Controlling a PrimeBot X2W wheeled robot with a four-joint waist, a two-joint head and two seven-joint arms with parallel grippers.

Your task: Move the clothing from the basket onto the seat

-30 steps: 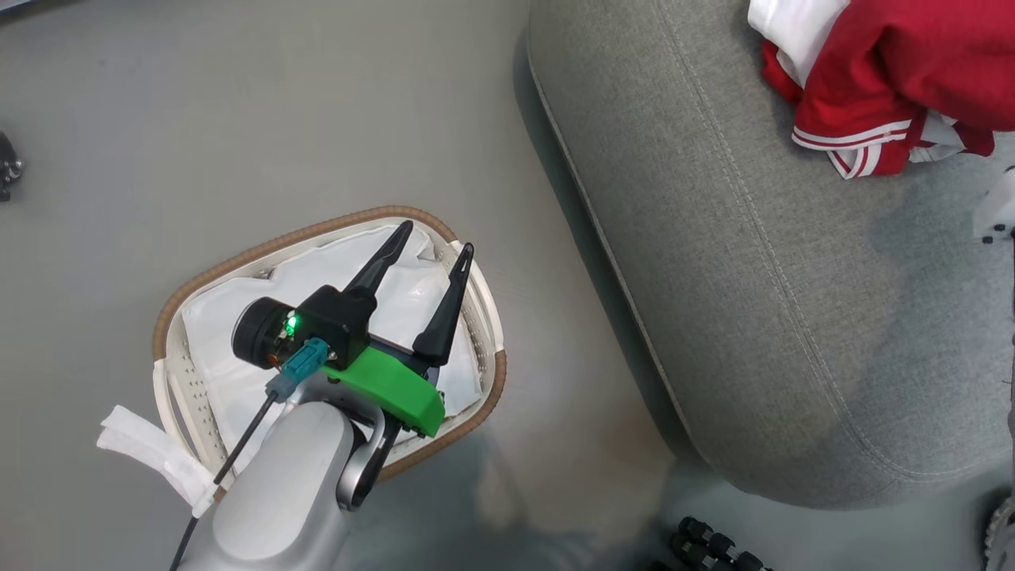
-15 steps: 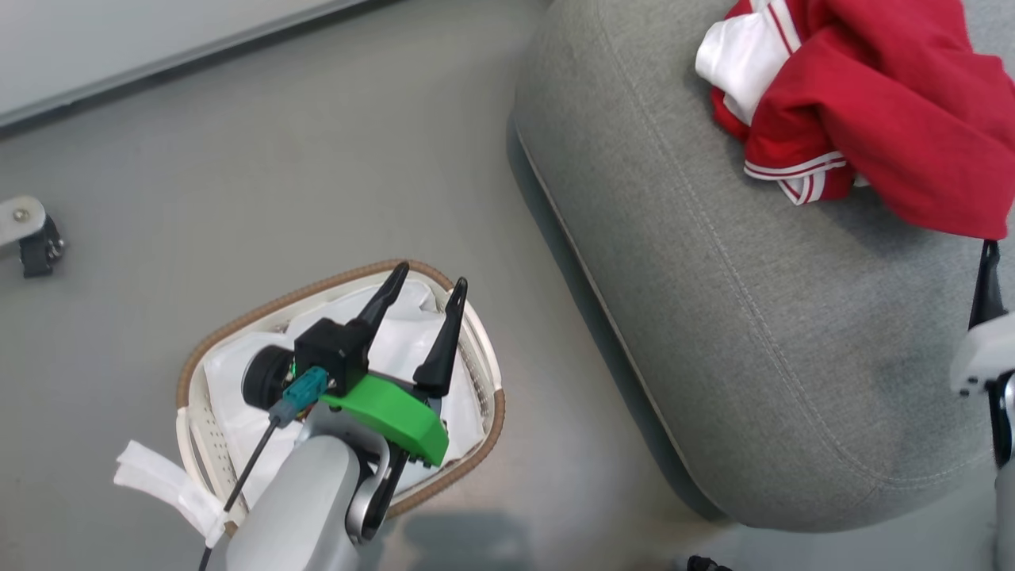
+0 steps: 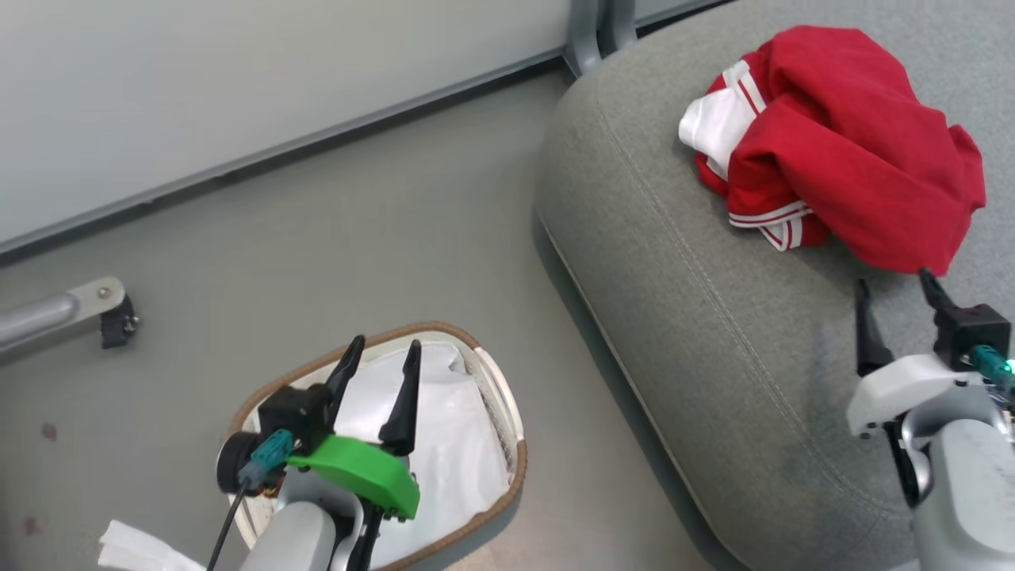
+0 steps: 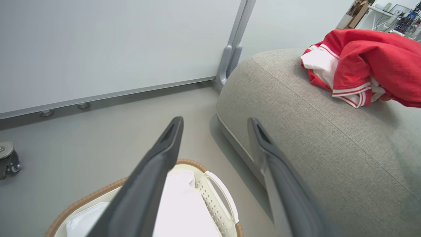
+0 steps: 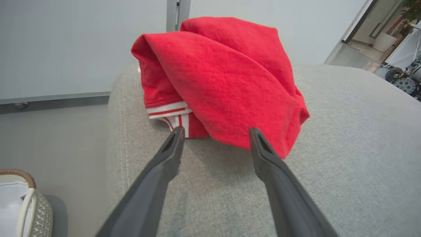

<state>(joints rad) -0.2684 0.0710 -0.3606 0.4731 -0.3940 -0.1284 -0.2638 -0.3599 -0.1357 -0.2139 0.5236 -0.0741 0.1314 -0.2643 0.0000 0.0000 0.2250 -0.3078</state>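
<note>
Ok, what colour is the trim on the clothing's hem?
White with a thin red stripe, on the red clothing. Clearest in the right wrist view.

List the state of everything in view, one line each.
Clothing, heaped on the seat, not held.
Basket, upright on the floor, only its liner seen inside.
Seat, bearing the clothing.
Left pincer, open, empty, over the basket.
Right pincer, open, empty, at the clothing's near edge.
</note>
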